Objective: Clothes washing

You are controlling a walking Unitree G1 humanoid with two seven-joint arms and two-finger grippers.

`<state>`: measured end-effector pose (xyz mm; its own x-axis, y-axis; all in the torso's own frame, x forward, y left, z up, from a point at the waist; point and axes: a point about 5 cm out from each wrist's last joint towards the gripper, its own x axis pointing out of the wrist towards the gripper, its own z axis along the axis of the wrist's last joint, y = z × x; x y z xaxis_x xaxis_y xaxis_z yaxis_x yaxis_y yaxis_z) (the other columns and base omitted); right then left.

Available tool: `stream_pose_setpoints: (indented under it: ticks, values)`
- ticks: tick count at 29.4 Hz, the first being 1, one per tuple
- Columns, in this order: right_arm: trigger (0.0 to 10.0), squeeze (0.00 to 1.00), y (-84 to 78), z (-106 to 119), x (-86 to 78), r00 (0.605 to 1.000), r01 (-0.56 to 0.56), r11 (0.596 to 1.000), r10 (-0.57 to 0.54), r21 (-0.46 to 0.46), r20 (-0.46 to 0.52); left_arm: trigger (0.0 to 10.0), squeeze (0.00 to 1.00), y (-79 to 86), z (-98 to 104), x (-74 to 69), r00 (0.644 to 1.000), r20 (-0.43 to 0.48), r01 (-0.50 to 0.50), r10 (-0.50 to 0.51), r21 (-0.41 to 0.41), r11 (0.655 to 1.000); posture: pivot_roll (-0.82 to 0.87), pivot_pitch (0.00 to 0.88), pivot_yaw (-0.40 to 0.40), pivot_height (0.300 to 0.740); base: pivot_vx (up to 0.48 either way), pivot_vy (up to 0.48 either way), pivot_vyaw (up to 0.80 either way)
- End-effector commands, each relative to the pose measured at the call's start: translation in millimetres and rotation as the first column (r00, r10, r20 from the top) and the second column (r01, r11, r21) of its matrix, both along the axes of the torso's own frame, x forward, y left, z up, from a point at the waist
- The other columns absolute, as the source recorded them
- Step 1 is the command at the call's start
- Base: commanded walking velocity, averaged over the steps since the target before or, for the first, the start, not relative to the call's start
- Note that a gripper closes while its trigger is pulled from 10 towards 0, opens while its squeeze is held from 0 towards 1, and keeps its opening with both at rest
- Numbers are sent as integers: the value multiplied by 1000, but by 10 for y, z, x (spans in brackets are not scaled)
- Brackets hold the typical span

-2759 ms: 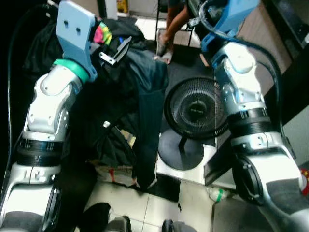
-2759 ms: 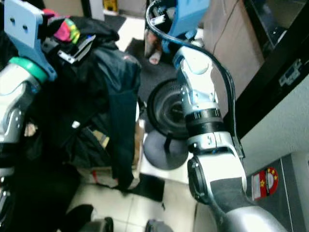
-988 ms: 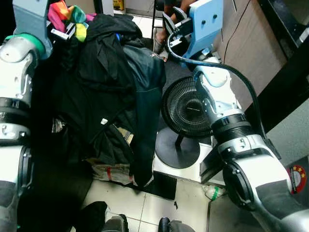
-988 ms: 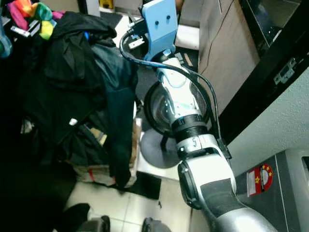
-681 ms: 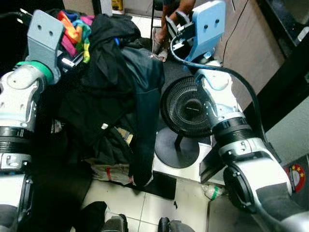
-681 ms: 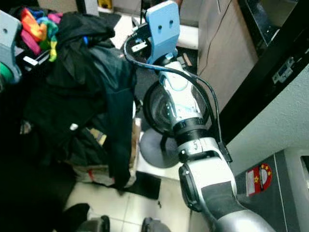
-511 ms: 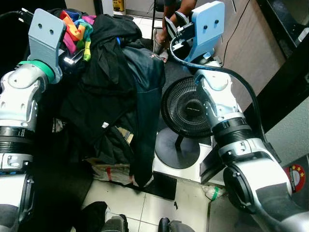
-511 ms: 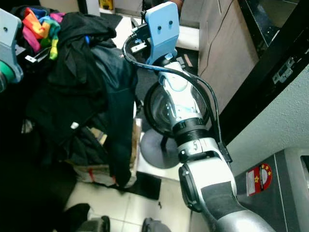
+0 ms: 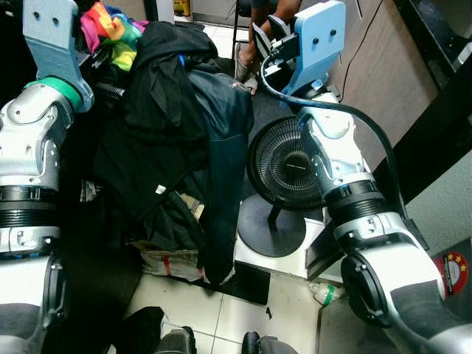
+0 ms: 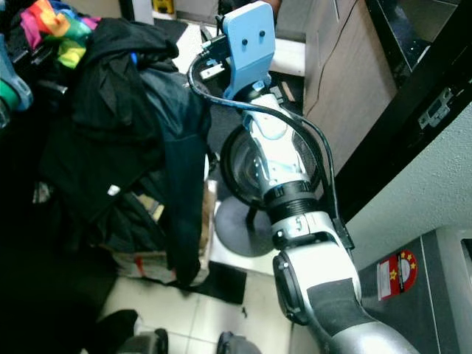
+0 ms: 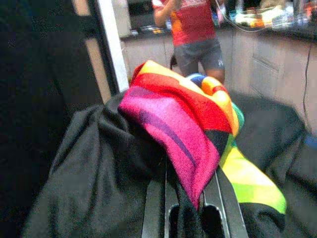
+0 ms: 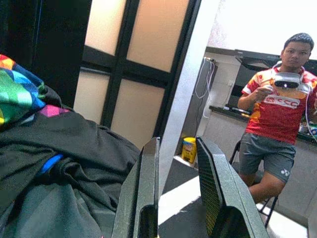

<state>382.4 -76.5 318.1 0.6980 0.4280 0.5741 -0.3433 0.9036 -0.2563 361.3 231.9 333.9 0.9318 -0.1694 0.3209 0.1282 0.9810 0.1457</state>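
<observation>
- While our left gripper (image 11: 193, 198) pinches the rainbow cloth (image 11: 188, 124), we judge it soft and light.
- Our right gripper (image 12: 178, 188) hangs empty, fingers apart.
- We'd grab the black clothes (image 9: 162, 125) by bunched folds.

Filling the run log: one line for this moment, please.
task: clothes washing | left gripper: shut on rainbow cloth atop dark clothes pile | right gripper: open, raised, holding nothing

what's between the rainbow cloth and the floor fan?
In the left eye view, the heap of dark clothes lies between the rainbow cloth and the floor fan.
</observation>
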Motion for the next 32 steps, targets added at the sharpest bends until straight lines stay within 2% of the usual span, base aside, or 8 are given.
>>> stream_pose_setpoints:
  ticks: [1, 2, 6, 10, 19, 23, 26, 32]
  values:
    - [10000, 0, -16, 23, -36, 1000, -16, 999, 16, 42, 12, 5529, 0, -28, 75, -64, 999, 28, 22, -20, -85, 996, 139, 68, 8, 740, 0, 0, 0]
    - [10000, 0, -21, 58, -59, 999, -26, 998, 24, 60, 27, 10000, 0, -61, 160, -112, 997, 63, 43, -35, -131, 991, 139, 68, 8, 740, 0, 0, 0]
    - [10000, 0, -35, 161, -119, 997, -45, 995, 38, 95, 70, 10000, 0, -155, 380, -258, 980, 176, 124, -95, -162, 979, 137, 65, 8, 740, 0, 0, 0]
    - [10000, 0, -81, 361, -229, 987, -68, 987, 45, 149, 153, 10000, 0, -421, 651, -674, 868, 419, 275, -268, 44, 960, 139, 56, 5, 740, 0, 0, 0]
    - [10000, 0, -273, 611, -354, 967, -60, 975, 4, 213, 254, 10000, 0, -569, 1061, -1117, 711, 621, 358, -331, 86, 930, 137, 33, -12, 740, 0, 0, 0]
    - [10000, 0, -292, 622, -360, 965, -60, 974, 1, 218, 261, 10000, 0, -572, 1116, -1145, 693, 637, 358, -337, 101, 928, 136, 27, -9, 740, 0, 0, 0]
    - [10000, 0, -286, 544, -369, 972, -57, 973, 2, 226, 236, 10000, 0, -392, 601, -614, 916, 351, 195, -197, 40, 980, 136, 25, -5, 740, 0, 0, 0]
    - [10000, 0, -324, 339, -354, 986, -17, 973, -22, 229, 167, 10000, 0, -249, 44, -392, 989, 120, 93, -90, -17, 996, 117, 41, 10, 740, 0, 0, 0]
